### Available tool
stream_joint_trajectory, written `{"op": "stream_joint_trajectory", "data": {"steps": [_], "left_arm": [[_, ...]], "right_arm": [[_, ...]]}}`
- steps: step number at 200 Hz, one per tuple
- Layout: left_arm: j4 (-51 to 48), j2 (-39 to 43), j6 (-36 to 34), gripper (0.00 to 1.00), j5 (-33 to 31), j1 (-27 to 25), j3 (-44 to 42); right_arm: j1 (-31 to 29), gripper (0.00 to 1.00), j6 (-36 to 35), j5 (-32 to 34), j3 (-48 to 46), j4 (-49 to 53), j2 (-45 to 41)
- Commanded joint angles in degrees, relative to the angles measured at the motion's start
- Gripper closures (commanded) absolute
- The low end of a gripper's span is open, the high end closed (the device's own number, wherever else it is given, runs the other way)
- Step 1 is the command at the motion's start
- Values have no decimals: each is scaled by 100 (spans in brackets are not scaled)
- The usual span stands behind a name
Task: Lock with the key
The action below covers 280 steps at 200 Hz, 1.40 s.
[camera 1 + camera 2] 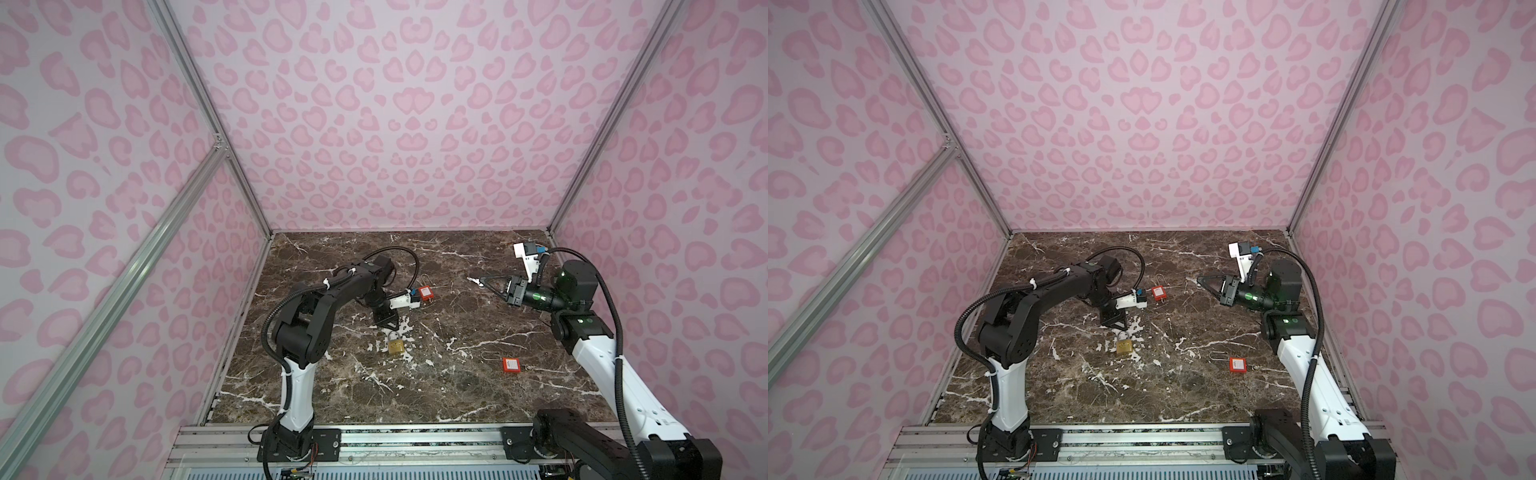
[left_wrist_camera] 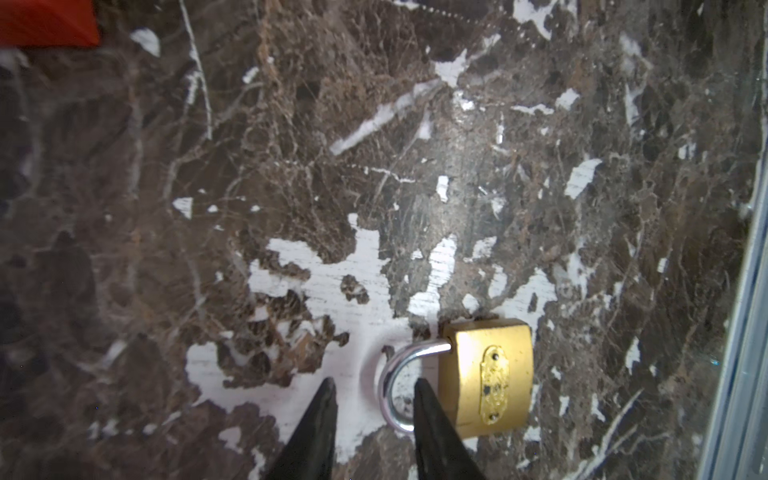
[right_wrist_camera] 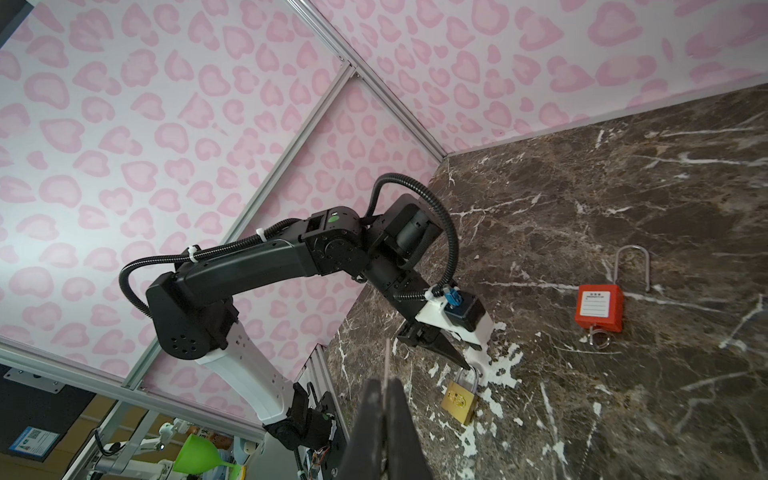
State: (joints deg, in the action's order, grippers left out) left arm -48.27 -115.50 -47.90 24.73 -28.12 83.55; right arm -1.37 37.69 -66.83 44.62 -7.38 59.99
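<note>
Your brass padlock [image 1: 396, 346] [image 1: 1124, 345] lies flat on the marble table [image 1: 457, 395], left of the middle, in a patch of white veining. In the left wrist view its shackle [image 2: 419, 349] enters the body [image 2: 486, 378] at one end; the other end runs behind a black finger [image 2: 432, 424], so you cannot tell whether it is latched.

The left gripper [image 2: 374, 381] [image 1: 389, 328] points down at the shackle's bend with its jaws narrowly apart. The bend sits between them, clear of one finger, and contact with the other cannot be made out.

The key [image 3: 387, 357] shows only as a thin sliver poking from the right gripper [image 3: 386, 380], whose jaws are pinched together on it. In a top view that gripper [image 1: 481, 282] hangs above the table's right side, well apart from the padlock, and the key [image 1: 473, 280] is a small pale blur.

A red padlock [image 1: 424, 293] [image 3: 598, 309] lies just beyond the left wrist; the left wrist view cuts it to a red corner [image 2: 45, 20]. A second red padlock [image 1: 511, 365] lies in front of the right arm.
</note>
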Motion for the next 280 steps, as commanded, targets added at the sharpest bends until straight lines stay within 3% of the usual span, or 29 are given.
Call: {"op": "stream_joint_trajectory", "data": {"steps": [1,47,52,154,280], "left_arm": [[538,389,300,65,-351,-2,-378],[818,867,565,65,-1584,-10,-977],[871,931,556,60,-1615,-10,-1046],[958,766,624,58,-1700,-150,-1223],[856,539,667,58,-1221,-256,-1137]], "right_arm": [[9,100,-59,-8,-108,-161,-15],[14,100,-14,-32,-172,-266,20],[14,100,-9,-32,-171,-285,22],[15,100,128,30,-251,-476,22],[22,100,134,-12,-210,-457,81]]}}
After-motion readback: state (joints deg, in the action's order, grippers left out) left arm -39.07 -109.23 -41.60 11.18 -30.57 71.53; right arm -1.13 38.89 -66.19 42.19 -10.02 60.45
